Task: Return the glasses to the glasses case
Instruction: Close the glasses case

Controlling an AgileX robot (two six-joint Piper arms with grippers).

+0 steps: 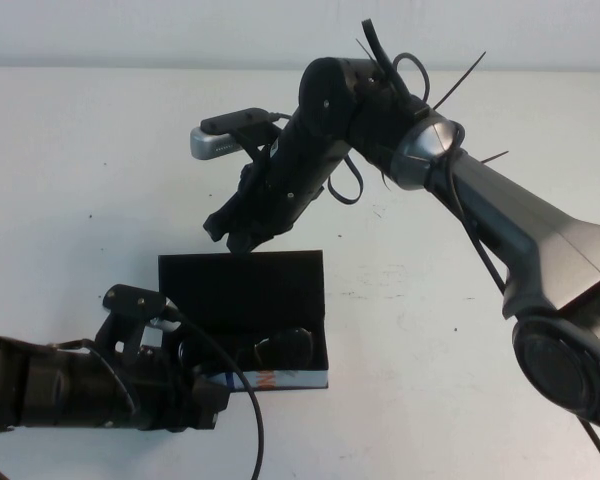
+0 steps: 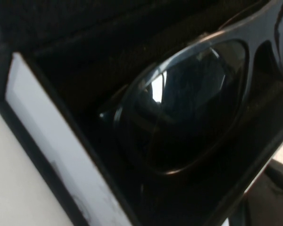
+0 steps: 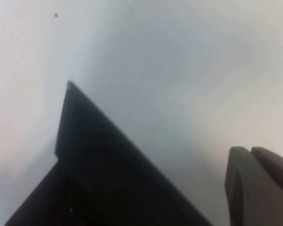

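From above, the glasses [image 1: 280,350] are lying inside the open glasses case [image 1: 242,290] near the desk's [image 1: 70,180] front edge, with the left claw [image 1: 205,400] sitting at the case's front-left corner, its state impossible to tell. The left wrist view is showing the glasses [image 2: 188,103] resting in the case [image 2: 52,150]. The right wrist view is showing the right claw [image 3: 259,183] hanging pressed together, empty, above the case's raised lid [image 3: 99,160].

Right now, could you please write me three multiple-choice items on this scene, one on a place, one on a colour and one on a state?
1. Where are the glasses?
A. Inside the glasses case
B. On the table behind the case
C. In the right gripper

2. What colour is the case's front edge?
A. Red
B. White with blue and orange marks
C. Green

3. How is the case's lid?
A. Shut flat
B. Missing
C. Open, standing up at the back

Answers: 1 A, the dark frame lies in the box beside the left gripper. 2 B, seen in the high view. 3 C, the lid stands raised below the shut right gripper.
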